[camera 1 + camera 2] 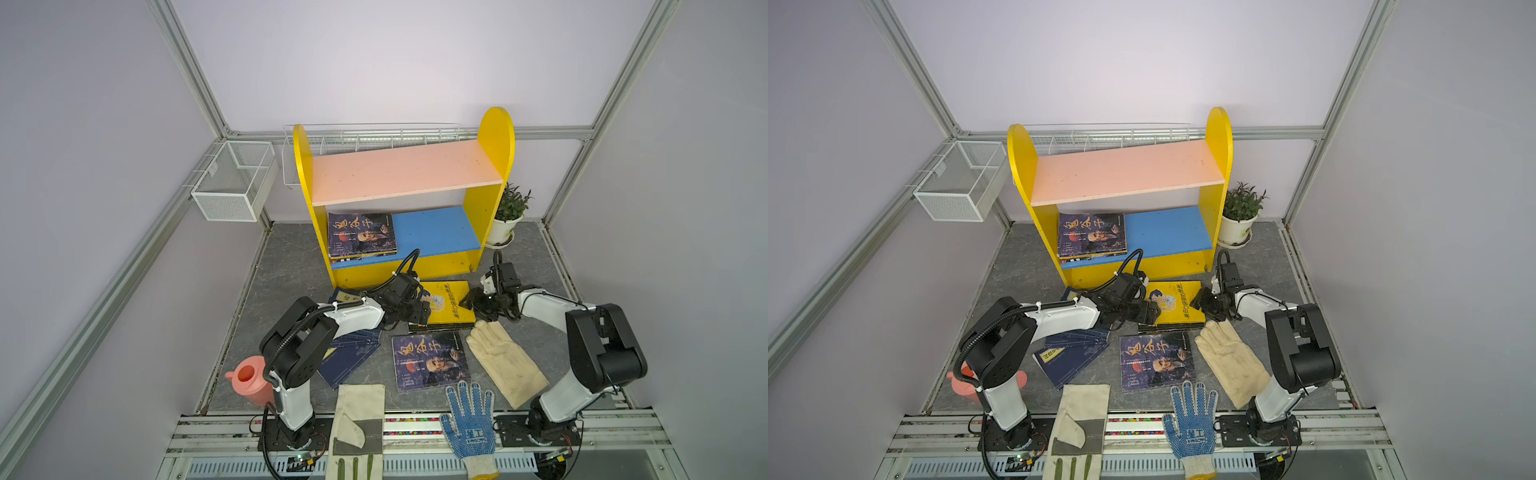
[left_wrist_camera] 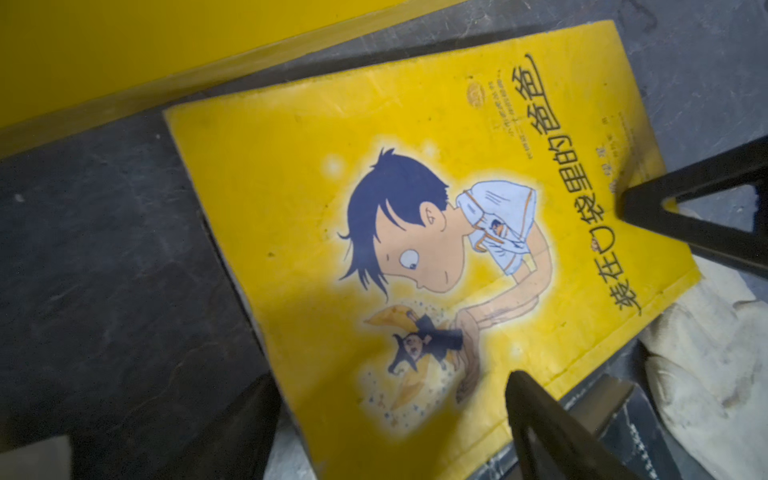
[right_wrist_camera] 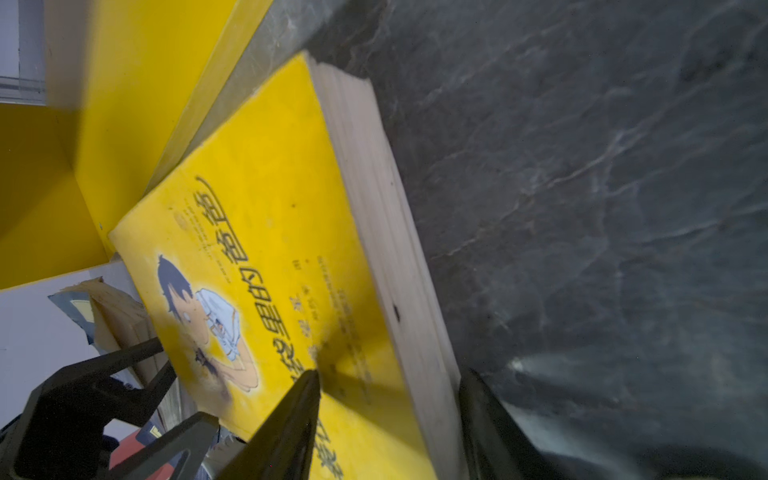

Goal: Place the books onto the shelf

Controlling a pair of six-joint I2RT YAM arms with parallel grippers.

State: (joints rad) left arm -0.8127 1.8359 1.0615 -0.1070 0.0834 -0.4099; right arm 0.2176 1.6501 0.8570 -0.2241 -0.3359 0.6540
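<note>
My left end effector hovers spread above the near left corner of the yellow cartoon paperback. The paperback lies flat on a dark book on the tabletop, just before the shelf. I judge it light, floppy and slick-covered, best pinched at its page edge. My right end effector straddles that edge, one finger on the cover; I cannot tell whether it clamps.

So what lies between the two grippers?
The yellow book lies between the left gripper and the right gripper, flat in front of the shelf; both top views show it.
</note>
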